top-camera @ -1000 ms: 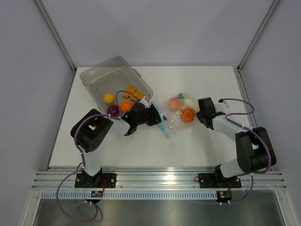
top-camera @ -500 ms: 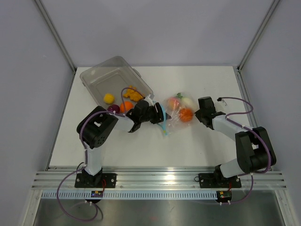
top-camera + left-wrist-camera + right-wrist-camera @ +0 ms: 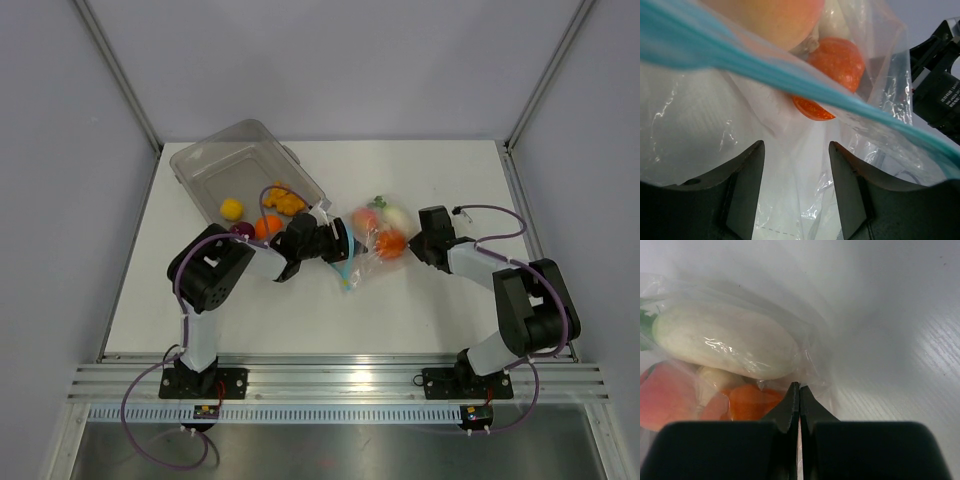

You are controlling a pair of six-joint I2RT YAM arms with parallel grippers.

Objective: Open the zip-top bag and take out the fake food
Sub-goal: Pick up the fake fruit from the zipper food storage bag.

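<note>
Zip-top bag lies mid-surface, a bit toward the far edge, between the two arms. Its blue zip strip is at the end facing the left arm.

Fake food is partly in the bag: an orange piece, a peach-coloured one and a white one with a green bit at its end. They are bunched together and touching.

Left gripper is right at the zip end, jaws apart. Crinkled bag film fills the gap and the zip strip crosses behind the tips. Can't see it clamping anything.

Right gripper is at the opposite end of the bag, jaws fully closed. A fold of film sits right at the tips and looks pinched there. The white piece lies just beyond, the orange one below it.

Clear tub sits angled near the far left corner of the surface. Inside, toward its near end: a yellow ball, an orange ball, a purple piece and a lumpy orange-yellow piece. The left arm crosses just in front of the tub's near corner.
</note>
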